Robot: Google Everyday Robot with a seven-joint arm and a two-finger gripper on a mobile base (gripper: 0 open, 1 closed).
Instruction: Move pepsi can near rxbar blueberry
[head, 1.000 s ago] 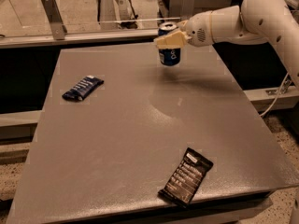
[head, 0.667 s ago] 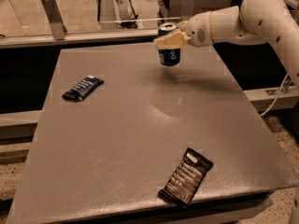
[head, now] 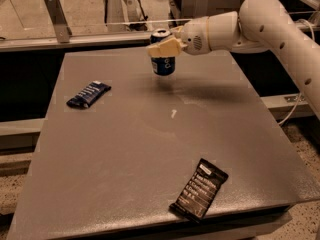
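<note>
Pepsi can (head: 163, 65) is seen farthest back. Black wrapper (head: 199, 195) is laid at near right table (head: 125, 149) edge, rxbar blueberry (head: 88, 94) diagonally mid-left. Blue can, silver top up, axis vertical, is pinched by gripper (head: 164, 45) at far centre.

Desk (head: 125, 144) is a matt grey top, a bit scuffed, with a dull sheen near the middle. The pepsi can (head: 163, 65) is shiny metal with glossy blue print. The hand (head: 164, 45) clamped round it, upper middle of the frame, has matt beige plastic-looking fingers (head: 159, 49). The arm (head: 270, 24) is a smooth white shell. The rxbar blueberry (head: 89, 93) at left and the black wrapper (head: 199, 188) at lower right look like slick film.
</note>
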